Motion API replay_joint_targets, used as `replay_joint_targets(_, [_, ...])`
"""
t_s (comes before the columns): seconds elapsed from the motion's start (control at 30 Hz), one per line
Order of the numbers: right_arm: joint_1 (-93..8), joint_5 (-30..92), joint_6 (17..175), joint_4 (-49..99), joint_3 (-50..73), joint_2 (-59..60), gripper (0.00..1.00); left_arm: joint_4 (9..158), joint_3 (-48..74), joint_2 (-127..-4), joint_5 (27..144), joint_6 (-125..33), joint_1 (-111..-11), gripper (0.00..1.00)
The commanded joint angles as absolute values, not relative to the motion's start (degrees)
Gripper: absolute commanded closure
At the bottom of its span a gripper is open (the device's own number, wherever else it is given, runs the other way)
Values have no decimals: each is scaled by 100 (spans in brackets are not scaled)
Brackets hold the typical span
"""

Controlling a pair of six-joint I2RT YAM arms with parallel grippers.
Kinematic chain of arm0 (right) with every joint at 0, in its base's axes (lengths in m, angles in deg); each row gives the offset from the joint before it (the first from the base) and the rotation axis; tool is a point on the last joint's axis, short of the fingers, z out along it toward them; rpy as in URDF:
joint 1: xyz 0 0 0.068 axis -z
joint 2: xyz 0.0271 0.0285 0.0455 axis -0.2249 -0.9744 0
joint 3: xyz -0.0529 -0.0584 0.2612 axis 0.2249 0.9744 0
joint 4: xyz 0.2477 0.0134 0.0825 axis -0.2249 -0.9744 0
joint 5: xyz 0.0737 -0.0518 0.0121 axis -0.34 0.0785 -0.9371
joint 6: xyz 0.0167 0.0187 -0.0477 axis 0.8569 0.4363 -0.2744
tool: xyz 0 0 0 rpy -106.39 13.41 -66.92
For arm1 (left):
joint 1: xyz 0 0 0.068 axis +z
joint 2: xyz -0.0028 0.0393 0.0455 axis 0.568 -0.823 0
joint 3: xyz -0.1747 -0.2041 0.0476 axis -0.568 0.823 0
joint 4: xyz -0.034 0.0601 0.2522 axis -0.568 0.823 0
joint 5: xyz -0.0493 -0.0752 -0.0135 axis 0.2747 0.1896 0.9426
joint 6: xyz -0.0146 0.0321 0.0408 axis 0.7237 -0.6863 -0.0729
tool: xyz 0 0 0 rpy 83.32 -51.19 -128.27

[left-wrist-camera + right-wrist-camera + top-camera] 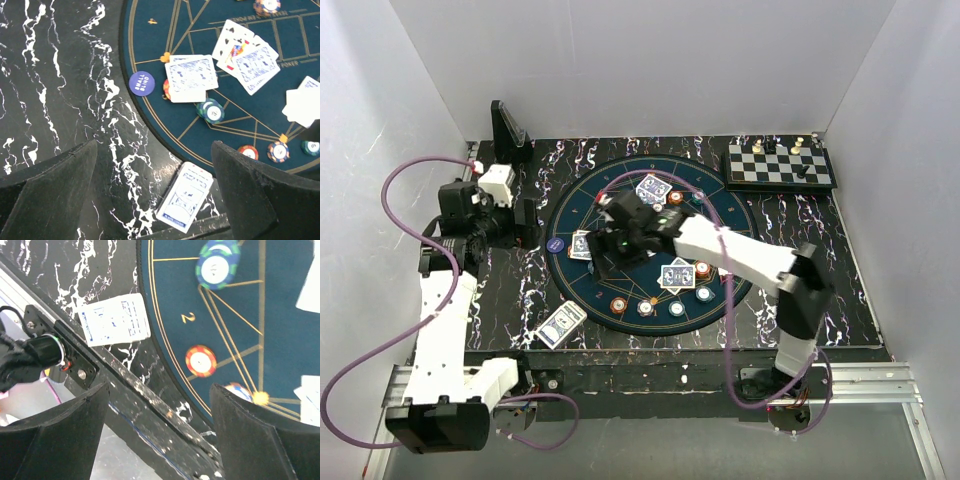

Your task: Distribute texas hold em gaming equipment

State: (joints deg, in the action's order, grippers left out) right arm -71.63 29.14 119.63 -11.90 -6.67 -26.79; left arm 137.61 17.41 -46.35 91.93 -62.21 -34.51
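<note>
Robot lab cell: white walls (640, 60), black marbled table (800, 215) on aluminium rail (880, 380), purple cables (386, 190).

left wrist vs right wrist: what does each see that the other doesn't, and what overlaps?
Only left wrist: the purple small-blind button, the face-up cards and a face-down pile.
Only right wrist: a black cable connector beyond the table's front edge, and the gold numeral 2 on the mat.
Both: the blue-backed deck lying off the mat, the green chip stack and the orange chip.
</note>
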Motion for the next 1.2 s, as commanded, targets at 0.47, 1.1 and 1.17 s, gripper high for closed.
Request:
replay_joint_targets(0.47, [-1942,5955,12004,-125,3824,2748,12,11162,3581,-5379,10006,-5813,-2784,2])
replay_joint_targets(1.1, [-1651,7375,10140,5454,6180,1457,9,6706,5831,-5852,9057,-5416,-2784,2])
replay_joint_targets(1.17, [-1634,7384,9999,5878,6366,1413,9,6021,6086,-5931,9022,-5372,-2775,2])
